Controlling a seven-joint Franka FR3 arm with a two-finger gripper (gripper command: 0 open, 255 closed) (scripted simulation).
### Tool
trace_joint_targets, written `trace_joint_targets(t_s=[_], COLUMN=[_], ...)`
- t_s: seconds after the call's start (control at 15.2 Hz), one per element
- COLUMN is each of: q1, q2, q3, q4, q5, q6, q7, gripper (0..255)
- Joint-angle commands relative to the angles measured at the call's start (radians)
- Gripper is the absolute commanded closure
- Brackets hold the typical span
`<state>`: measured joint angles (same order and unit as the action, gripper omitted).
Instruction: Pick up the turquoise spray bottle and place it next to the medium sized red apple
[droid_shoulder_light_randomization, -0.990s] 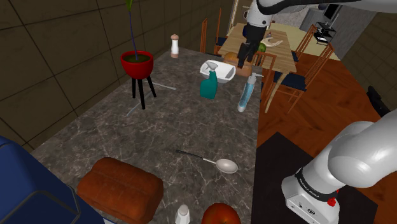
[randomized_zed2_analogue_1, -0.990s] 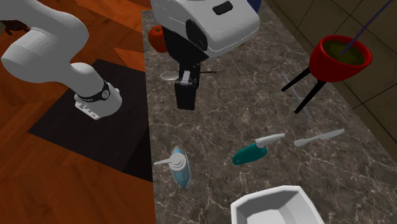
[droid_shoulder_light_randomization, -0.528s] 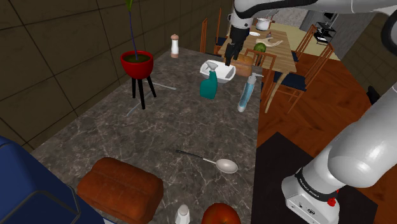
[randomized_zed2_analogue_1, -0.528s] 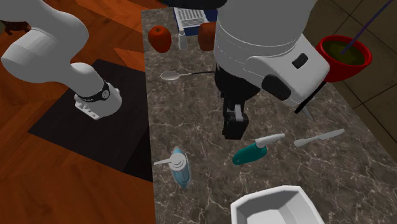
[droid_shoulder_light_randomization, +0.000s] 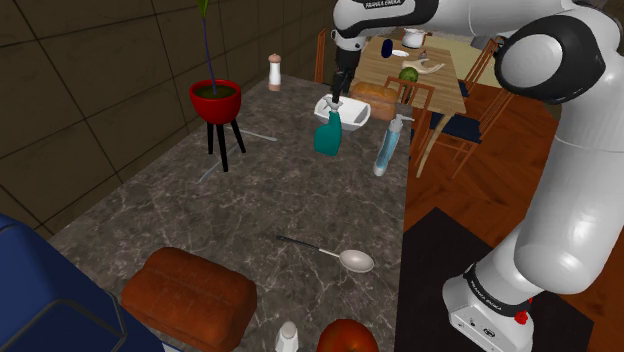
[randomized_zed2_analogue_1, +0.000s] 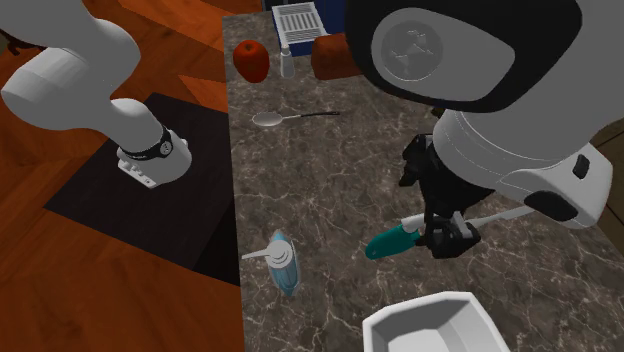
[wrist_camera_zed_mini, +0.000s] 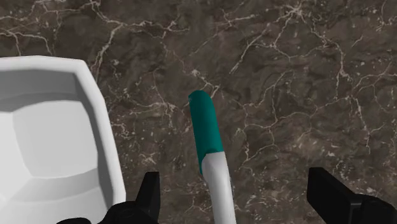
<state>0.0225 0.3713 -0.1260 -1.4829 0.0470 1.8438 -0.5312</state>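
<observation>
Claw (wrist_camera_zed_mini: 236, 189) spread wide, directly above turquoise spray bottle (wrist_camera_zed_mini: 205, 130)

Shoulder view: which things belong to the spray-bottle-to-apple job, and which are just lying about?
Job: turquoise spray bottle with white nozzle; red apple; black gripper, fingers open.
Lying about: pale blue spray bottle; white bowl; red plant pot on black legs; silver spoon; brown loaf.

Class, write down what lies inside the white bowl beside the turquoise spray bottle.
The white bowl looks bare inside: plain white walls and floor. Part runs past the picture's edge and behind a finger of the open gripper, so it is hidden.
</observation>
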Motion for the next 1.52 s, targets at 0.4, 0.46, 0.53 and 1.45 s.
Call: trace_joint_targets(t_s=[0.4, 0.46, 0.53, 1.45], q1=[-0.004, -0.004, -0.004, -0.004], q2=[0.047, 0.048, 0.049, 0.049], q3=[0.003, 0.003, 0.003, 0.003], q4=[-0.035, -0.041, -0.041, -0.041], q5=[0.005, 0.005, 0.005, 0.005], q6=[0.083, 0.09, 0.09, 0.09], q7=[-0.018, -0.018, -0.018, -0.018], gripper=[0, 0, 0, 255])
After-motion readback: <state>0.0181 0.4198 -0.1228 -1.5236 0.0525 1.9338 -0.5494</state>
